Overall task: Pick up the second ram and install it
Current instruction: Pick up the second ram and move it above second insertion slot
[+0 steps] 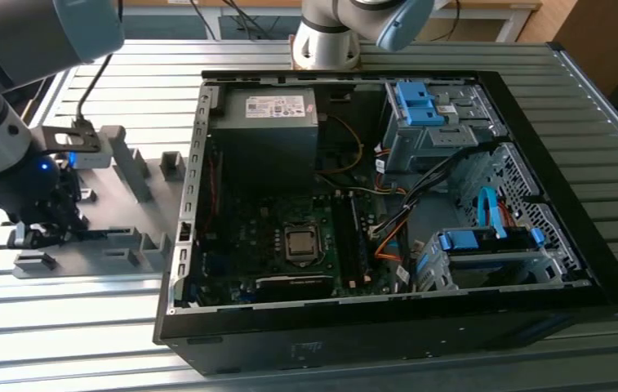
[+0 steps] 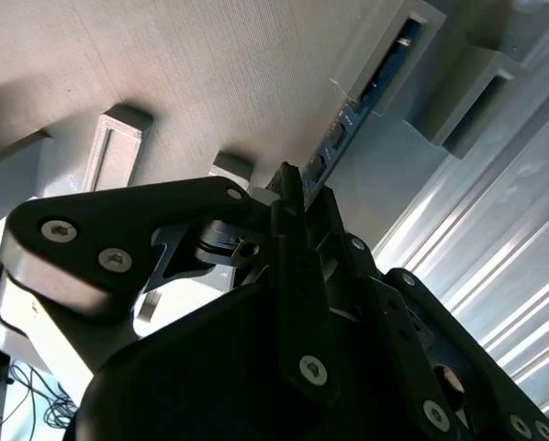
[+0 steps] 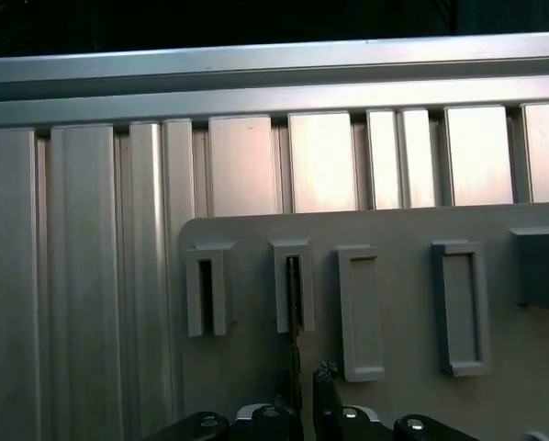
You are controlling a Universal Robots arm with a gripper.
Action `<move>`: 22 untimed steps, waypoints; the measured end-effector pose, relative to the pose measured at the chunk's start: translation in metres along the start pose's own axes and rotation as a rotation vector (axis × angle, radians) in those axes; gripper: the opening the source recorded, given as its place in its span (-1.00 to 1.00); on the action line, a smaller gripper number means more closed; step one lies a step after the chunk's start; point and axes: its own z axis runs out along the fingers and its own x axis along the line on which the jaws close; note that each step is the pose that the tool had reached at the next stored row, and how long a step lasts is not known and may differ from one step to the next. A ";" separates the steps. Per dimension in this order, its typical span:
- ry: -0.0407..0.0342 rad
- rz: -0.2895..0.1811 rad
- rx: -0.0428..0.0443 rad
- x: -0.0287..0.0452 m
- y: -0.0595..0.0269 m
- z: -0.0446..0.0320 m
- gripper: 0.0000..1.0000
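With the tool (image 3: 307,384) part shut around the ram (image 2: 350,118) in its holder (image 3: 281,294), I am aiming for a straight, square pull, avoiding binding.

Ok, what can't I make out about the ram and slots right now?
- Second ram: second wrist view, near end hidden behind the gripper, far end sunk in the grey holder block.
- First wrist view: it's edge-on, chips and label unseen.
- Exterior view: arm covers part of it; motherboard slots too dark to tell which are filled.
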 end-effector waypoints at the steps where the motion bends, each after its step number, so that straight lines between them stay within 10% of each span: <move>1: 0.0000 0.000 0.0000 0.0000 0.0000 0.0004 -0.52; 22: -0.0001 0.000 0.0008 0.0001 0.0000 0.0038 -0.52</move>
